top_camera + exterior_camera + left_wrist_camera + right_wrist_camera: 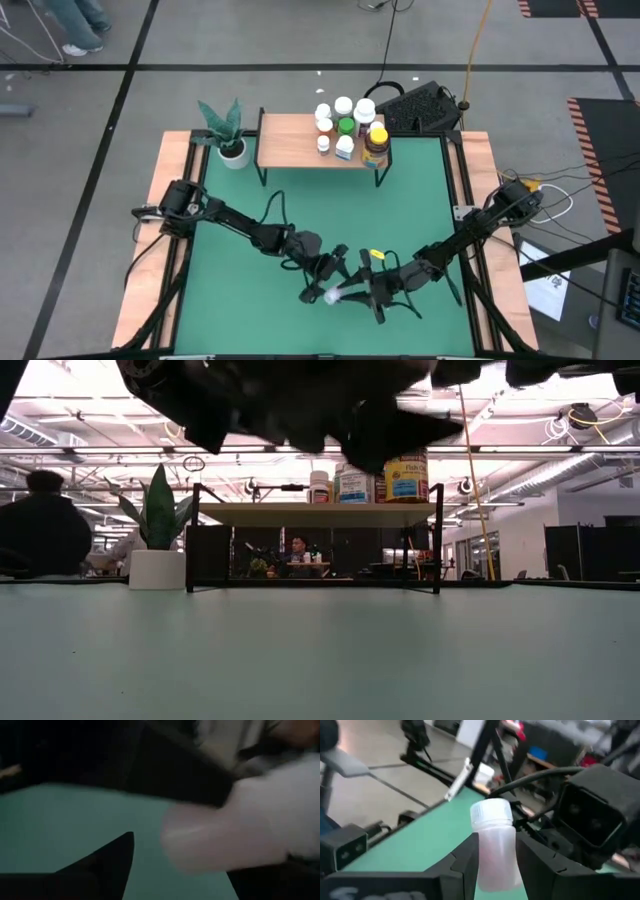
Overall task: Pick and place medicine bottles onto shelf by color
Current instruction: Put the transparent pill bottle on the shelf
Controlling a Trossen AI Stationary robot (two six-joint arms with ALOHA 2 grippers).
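A pale, faintly pink bottle [495, 857] with a white cap [491, 813] sits in my right gripper [496, 842], over the table's near middle [335, 296]. My left gripper [322, 272] is open right beside it. In the left wrist view the blurred bottle [225, 840] lies between the fingers, near one of them; whether it touches, I cannot tell. The shelf [300, 140] stands at the far edge on black legs. On its right part stand several white bottles, a green one [346, 126] and an amber one with a yellow cap [376, 140]. My right gripper pinches the pale bottle by its body [495, 870] between the two fingers [466, 860], which lie along its sides. The capped end [491, 813] sticks out past the fingertips, toward the table's left. The bottle is lifted clear of the table and lies about level.
A potted plant in a white pot [232, 140] stands left of the shelf. A black device [425, 105] sits behind the table's far right corner. Green mat lies bare between the grippers and the shelf [315, 513]. People show in the room beyond.
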